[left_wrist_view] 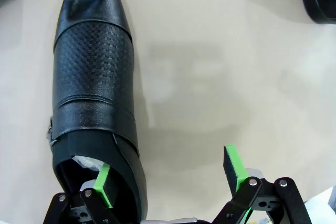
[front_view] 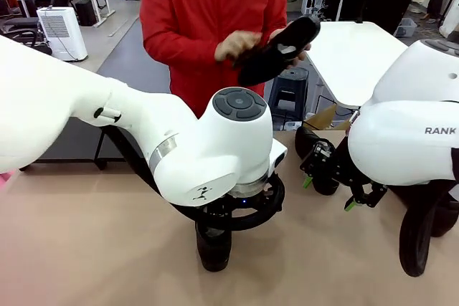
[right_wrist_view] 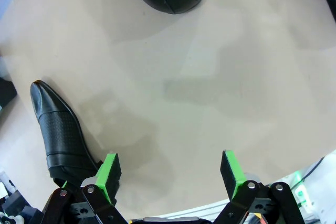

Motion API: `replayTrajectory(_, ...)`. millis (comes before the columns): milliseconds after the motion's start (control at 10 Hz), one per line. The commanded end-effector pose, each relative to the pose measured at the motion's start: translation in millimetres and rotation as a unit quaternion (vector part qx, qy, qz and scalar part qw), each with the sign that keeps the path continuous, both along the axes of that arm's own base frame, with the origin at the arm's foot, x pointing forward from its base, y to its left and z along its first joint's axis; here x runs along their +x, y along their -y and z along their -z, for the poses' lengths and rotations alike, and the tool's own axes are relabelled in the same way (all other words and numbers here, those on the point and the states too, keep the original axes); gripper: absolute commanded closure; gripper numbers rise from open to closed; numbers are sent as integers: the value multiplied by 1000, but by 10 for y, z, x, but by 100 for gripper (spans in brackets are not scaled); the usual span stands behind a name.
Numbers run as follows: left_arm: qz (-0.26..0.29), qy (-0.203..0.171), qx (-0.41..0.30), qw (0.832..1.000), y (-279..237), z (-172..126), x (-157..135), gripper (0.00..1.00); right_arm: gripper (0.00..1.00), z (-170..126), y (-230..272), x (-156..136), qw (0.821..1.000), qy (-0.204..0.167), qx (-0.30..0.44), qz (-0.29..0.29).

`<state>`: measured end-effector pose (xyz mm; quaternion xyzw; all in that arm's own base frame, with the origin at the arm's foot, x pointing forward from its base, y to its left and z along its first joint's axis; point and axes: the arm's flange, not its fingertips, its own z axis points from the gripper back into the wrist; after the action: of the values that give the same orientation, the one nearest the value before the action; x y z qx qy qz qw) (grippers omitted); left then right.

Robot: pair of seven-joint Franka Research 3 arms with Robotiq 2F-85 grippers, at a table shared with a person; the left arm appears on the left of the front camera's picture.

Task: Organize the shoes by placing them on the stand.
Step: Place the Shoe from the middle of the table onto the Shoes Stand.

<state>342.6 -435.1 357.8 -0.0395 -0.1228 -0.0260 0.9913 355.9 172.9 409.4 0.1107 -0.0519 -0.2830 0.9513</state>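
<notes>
Four black shoes are counted about the pale table (front_view: pixel 79 249): one shoe (front_view: pixel 287 42) is held up in the person's hands (front_view: pixel 238 45) at the far side, one (front_view: pixel 414 241) lies at the near right, one (front_view: pixel 310 142) is set behind the right arm's wrist, and one, the near shoe (front_view: pixel 214 247), is found beneath the left arm (front_view: pixel 107 116). The coming move is judged to turn on this near shoe. From the left wrist, its long axis is seen to run straight away from the left gripper (left_wrist_view: pixel 169 176), heel nearest and toe farthest, and it is set off to one side, not centred between the fingers. The jaws are spread wide and nothing is held. One green pad (left_wrist_view: pixel 103 184) is placed over the heel opening, where white paper (left_wrist_view: pixel 86 163) is glimpsed, and the other pad (left_wrist_view: pixel 234 165) is over bare table; whether the first pad touches the leather cannot be told. The right gripper (right_wrist_view: pixel 170 174) is likewise spread wide and empty, with the shoe behind it just beside one finger. The left arm is judged the nearer to a grasp, likely a pinch across the heel's side wall.
</notes>
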Motion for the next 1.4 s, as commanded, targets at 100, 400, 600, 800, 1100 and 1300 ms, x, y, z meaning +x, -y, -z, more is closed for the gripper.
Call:
replayTrajectory(100,-7,15,13,1000,40,113,27,6,0,-6,12,12,1000,6,2,-10)
replayTrajectory(400,-12,11,26,1000,-13,138,57,66,0,-6,12,12,1000,6,2,-10)
replayTrajectory(600,-8,19,48,999,-52,188,32,100,0,-6,12,12,1000,6,2,-10)
replayTrajectory(800,-16,21,55,998,-103,212,55,100,0,-6,12,12,1000,6,2,-10)
replayTrajectory(1100,-21,21,58,998,-133,186,72,100,0,-6,12,12,1000,6,2,-10)
replayTrajectory(1300,-23,26,50,998,-204,88,71,100,0,-6,12,12,1000,6,2,-10)
